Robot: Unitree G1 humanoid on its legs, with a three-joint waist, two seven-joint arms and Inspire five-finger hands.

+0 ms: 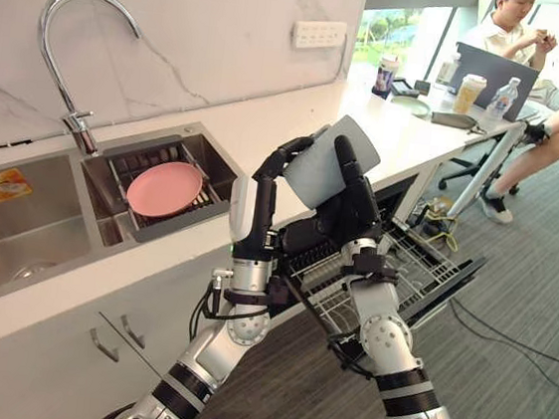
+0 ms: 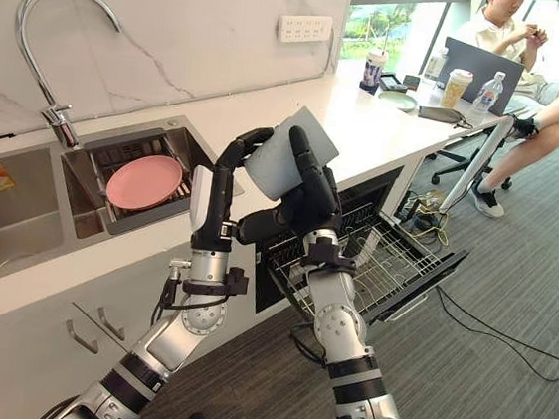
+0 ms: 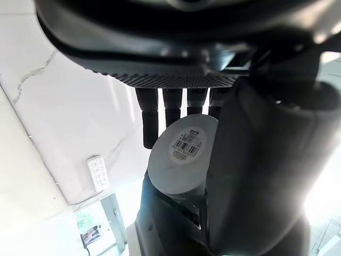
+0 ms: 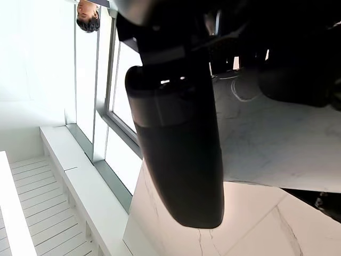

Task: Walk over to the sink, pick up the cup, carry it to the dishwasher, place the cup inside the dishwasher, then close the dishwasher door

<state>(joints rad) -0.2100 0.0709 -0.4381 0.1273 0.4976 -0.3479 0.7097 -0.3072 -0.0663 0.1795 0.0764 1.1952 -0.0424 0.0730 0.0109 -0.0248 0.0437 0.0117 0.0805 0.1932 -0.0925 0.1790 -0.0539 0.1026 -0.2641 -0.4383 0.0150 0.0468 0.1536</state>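
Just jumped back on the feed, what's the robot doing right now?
The robot holds the cup up in front of it with both hands: the left hand curls its fingers over one side and the right hand grips the other. The cup is off the sink, where a pink plate sits. Below the hands the dishwasher door is down and the rack pulled out. The cup is not yet inside.
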